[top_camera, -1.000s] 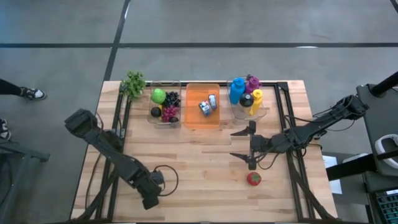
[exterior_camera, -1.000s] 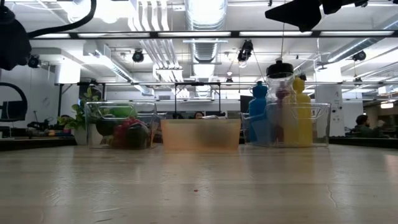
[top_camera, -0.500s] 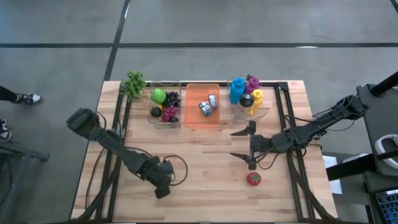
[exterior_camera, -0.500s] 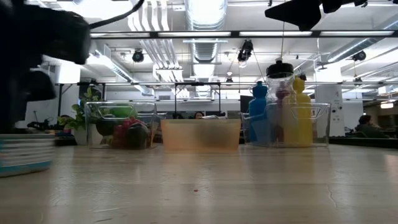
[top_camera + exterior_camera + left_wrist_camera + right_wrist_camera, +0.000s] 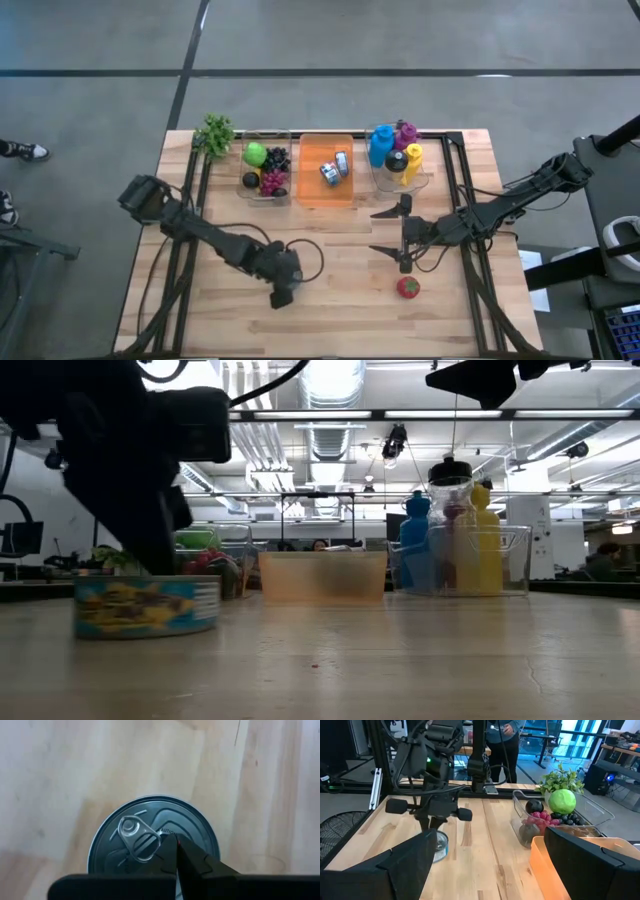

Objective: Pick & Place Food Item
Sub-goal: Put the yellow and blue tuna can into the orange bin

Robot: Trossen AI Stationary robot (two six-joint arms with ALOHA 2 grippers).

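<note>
Our left end effector [image 5: 176, 851], its fingers pressed together, sits over the can [image 5: 153, 838], which looks hard, heavy and slippery, so we should grab its round sides.

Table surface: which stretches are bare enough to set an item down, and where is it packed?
Bare wood lies between the tin can under the left gripper and the strawberry by the right gripper. The table is also free along its front edge. The back row is crowded: fruit bin, orange bin and bottle bin stand side by side.
</note>
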